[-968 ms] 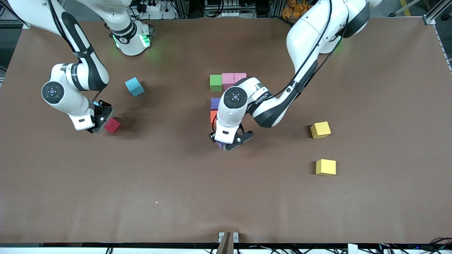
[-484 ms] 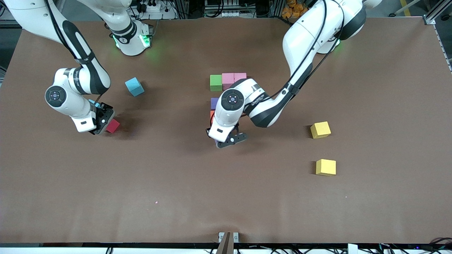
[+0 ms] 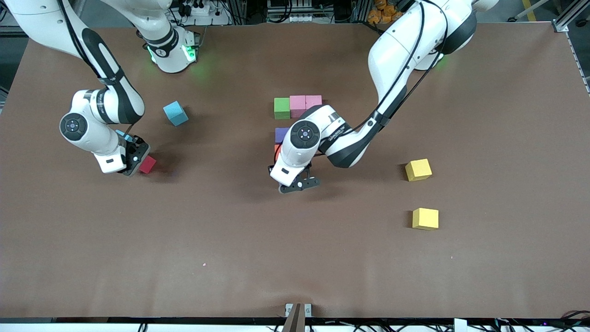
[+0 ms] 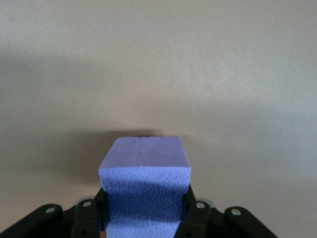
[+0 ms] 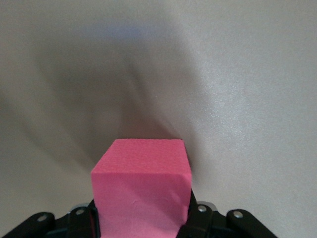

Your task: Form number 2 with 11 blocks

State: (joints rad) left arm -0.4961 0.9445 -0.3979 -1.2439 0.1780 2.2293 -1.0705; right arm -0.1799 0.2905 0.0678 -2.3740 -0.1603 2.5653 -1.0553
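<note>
Yellow blocks (image 3: 418,169) number two; pink (image 3: 304,102), two.

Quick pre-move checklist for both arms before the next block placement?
1. Left gripper shut on the purple foam cube: ok.
2. Right gripper shut on the red foam cube, which looks pink in the wrist view: ok.
3. Is the red cube lifted off the brown table: cannot tell.
4. Placed row of green foam cube and two pink foam cubes tidy: ok.
5. Spot for the purple cube below the orange foam cube: cannot tell, the arm hides it.
</note>
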